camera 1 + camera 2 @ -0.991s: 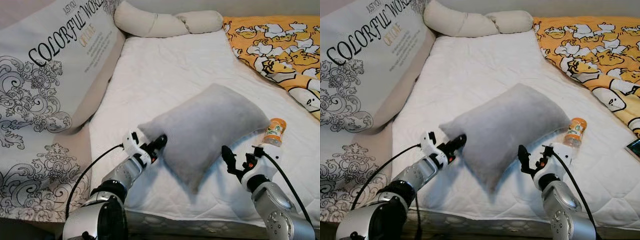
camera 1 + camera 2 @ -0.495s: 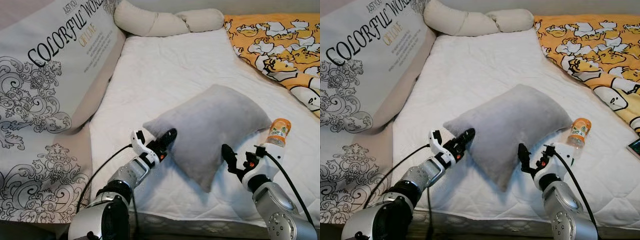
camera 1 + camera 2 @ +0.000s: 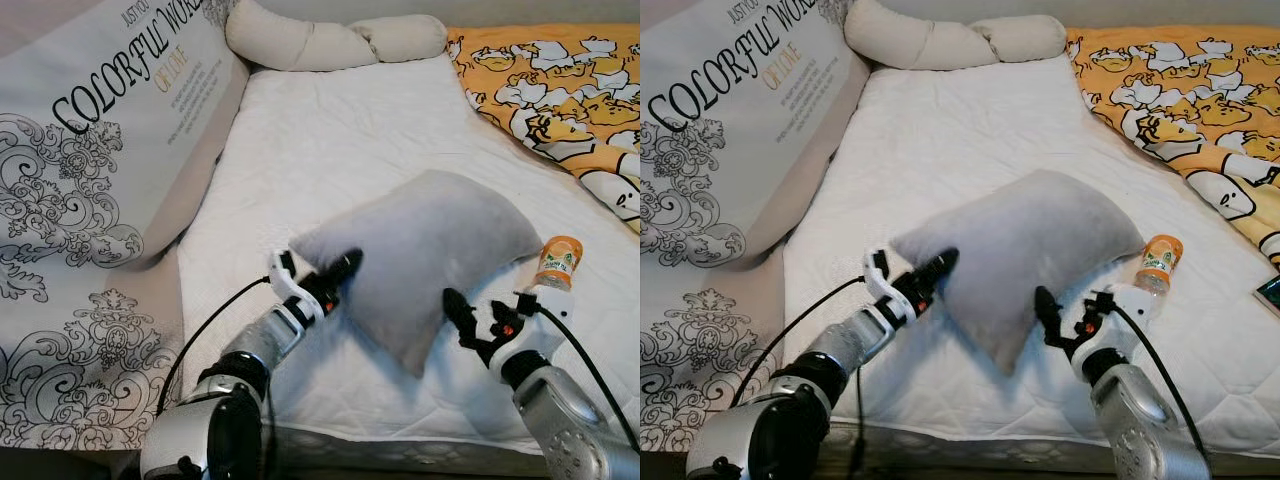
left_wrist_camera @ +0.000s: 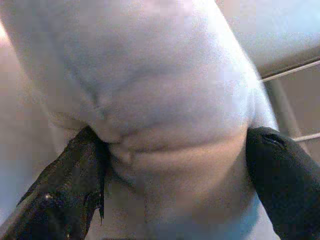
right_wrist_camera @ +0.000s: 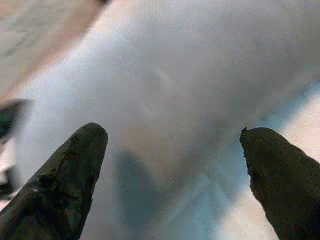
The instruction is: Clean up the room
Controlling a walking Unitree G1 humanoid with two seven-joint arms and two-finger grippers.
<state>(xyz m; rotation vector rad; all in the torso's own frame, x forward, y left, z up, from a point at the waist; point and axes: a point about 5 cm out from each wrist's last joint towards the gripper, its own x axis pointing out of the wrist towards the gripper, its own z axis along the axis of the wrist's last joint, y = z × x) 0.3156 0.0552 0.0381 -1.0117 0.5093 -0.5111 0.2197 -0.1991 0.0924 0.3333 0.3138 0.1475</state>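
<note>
A grey pillow (image 3: 425,255) lies slantwise on the white mattress (image 3: 330,140). My left gripper (image 3: 335,275) is open at the pillow's left corner. One black finger lies over the front face, and the fabric bulges and creases between the fingers (image 4: 65,195) in the left wrist view. My right gripper (image 3: 480,315) is open just short of the pillow's near right edge, with grey fabric (image 5: 175,90) ahead of its fingers (image 5: 60,185). A small orange-capped bottle (image 3: 557,264) stands on the mattress to the right of the pillow, beside my right wrist.
A large printed cushion (image 3: 90,150) leans along the left side. A cream knotted bolster (image 3: 330,40) lies at the head of the bed. An orange cartoon blanket (image 3: 560,90) covers the far right. A phone (image 3: 1270,290) sits at the right edge.
My left gripper has pushed right and up onto the pillow's left corner. The pillow has bunched and shifted slightly right toward the bottle. My right gripper has barely moved.
</note>
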